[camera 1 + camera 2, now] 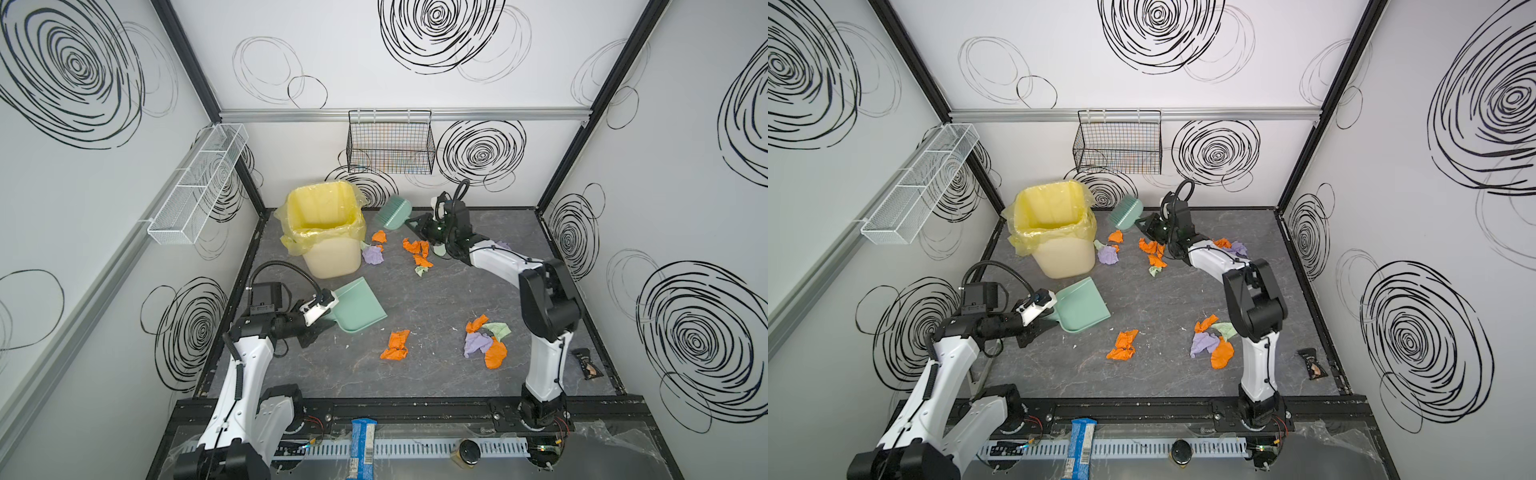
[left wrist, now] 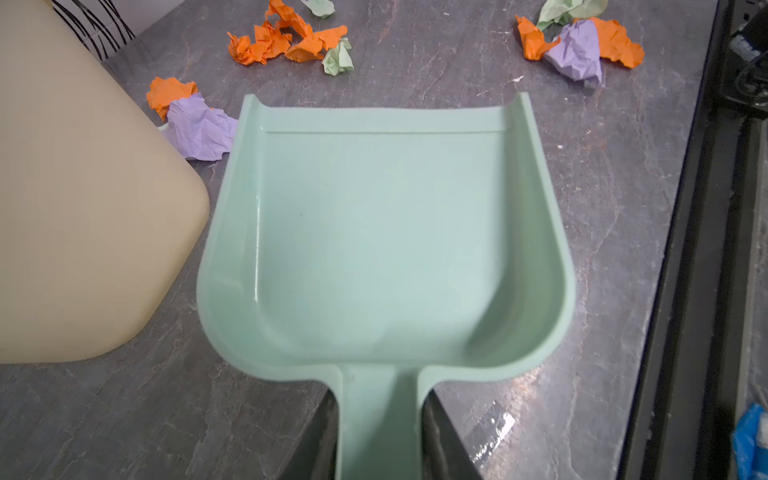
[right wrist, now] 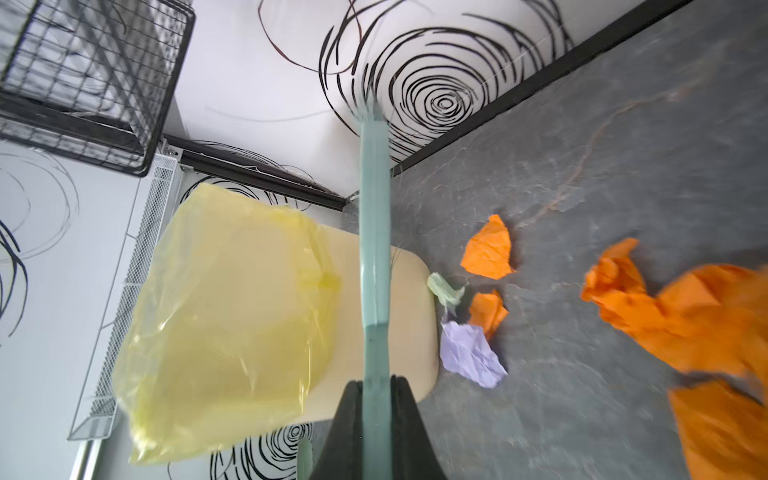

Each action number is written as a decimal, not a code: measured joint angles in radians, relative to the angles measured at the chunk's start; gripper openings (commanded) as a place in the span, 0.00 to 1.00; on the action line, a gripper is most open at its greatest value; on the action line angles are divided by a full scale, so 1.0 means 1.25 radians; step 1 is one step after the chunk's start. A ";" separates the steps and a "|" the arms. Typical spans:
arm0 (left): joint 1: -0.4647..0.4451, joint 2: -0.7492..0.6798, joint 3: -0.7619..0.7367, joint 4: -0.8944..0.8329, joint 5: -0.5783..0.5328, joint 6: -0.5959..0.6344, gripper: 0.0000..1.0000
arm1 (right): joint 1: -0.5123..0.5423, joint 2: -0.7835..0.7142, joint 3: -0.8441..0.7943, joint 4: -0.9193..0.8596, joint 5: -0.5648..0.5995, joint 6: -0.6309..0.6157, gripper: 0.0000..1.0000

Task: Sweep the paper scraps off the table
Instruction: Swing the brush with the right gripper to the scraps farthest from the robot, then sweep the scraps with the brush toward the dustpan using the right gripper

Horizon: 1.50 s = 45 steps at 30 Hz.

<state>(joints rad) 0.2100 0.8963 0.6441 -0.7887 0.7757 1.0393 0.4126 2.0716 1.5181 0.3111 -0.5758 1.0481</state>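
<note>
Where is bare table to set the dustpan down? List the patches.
Free: front strip of the table, between left arm and right arm; the middle, between dustpan and right arm. Crowded: scraps beside the bin and the front-right scrap cluster.

White walls [image 1: 332,25] bear black swirls [image 1: 436,14]; black wire basket [image 1: 390,143]; white mesh basket [image 1: 199,183].

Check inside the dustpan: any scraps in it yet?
No. The dustpan tray is bare in the left wrist view. The scraps lie on the table beyond its lip. Only the handle end is covered, by the left gripper.
</note>
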 measured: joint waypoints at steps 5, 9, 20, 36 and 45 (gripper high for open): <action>0.044 -0.005 0.000 -0.074 0.016 0.066 0.00 | 0.021 0.191 0.170 0.022 -0.025 0.103 0.00; 0.067 -0.004 0.000 -0.112 0.027 0.104 0.00 | 0.039 0.280 0.246 0.028 -0.036 0.162 0.00; 0.090 0.012 0.000 -0.134 0.043 0.148 0.00 | 0.052 0.307 0.180 0.032 -0.049 0.180 0.00; 0.098 0.013 0.000 -0.140 0.050 0.157 0.00 | -0.022 -0.084 -0.346 -0.002 -0.096 -0.007 0.00; 0.102 0.029 0.000 -0.139 0.058 0.156 0.00 | -0.141 -0.435 -0.693 -0.101 -0.108 -0.141 0.00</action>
<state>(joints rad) 0.3374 0.9321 0.6437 -0.9623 0.8486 1.2346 0.2359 1.5284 0.6514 0.1844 -0.7109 0.8715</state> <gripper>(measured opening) 0.295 0.104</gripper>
